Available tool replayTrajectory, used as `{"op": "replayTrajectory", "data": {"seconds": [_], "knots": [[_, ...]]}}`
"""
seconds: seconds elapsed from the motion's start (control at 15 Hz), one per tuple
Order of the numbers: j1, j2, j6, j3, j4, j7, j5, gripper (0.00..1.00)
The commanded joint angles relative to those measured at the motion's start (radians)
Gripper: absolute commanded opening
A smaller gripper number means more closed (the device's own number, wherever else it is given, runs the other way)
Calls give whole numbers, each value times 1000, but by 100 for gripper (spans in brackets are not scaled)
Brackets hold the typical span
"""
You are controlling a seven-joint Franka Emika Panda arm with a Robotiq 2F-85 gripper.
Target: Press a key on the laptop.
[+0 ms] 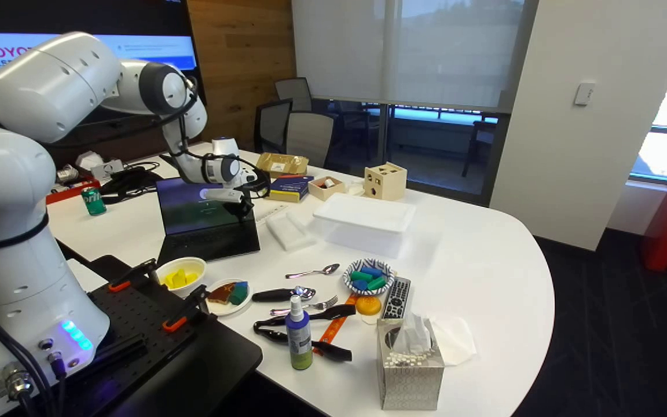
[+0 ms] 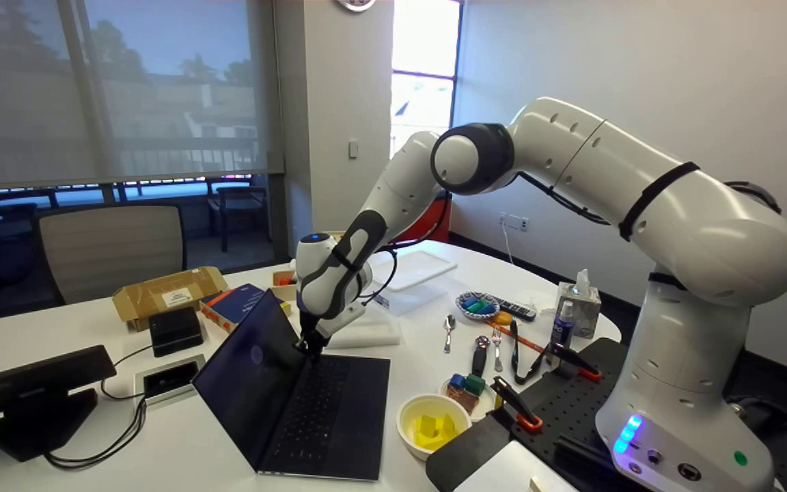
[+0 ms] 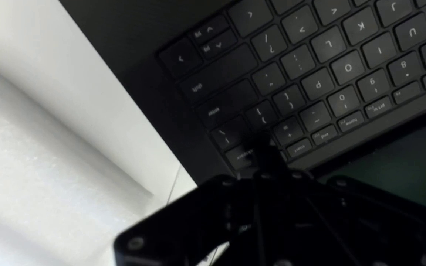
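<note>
Pointing a clenched end effector (image 3: 263,143) down by the backspace key (image 3: 240,156) of the laptop (image 2: 311,410), open at lower left of centre in an exterior view; cannot tell if touching.

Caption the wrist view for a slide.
Dark gripper fingers partly hide the backspace key on a black laptop keyboard, contact with it unclear.

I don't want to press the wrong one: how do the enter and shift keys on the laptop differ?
The shift key is longer than the enter key. In the wrist view, the enter key lies nearer the jaws, the shift key farther off. The shift key borders the slash key; the enter key borders the quote key. Both are dark, with pale lettering.
</note>
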Motion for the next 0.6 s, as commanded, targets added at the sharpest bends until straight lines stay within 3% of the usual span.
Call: {"op": "replayTrajectory", "data": {"seconds": [0.0, 0.53], "knots": [[3, 36, -57, -5, 70, -39, 28, 0], [4, 79, -94, -1, 122, -41, 29, 0]]}}
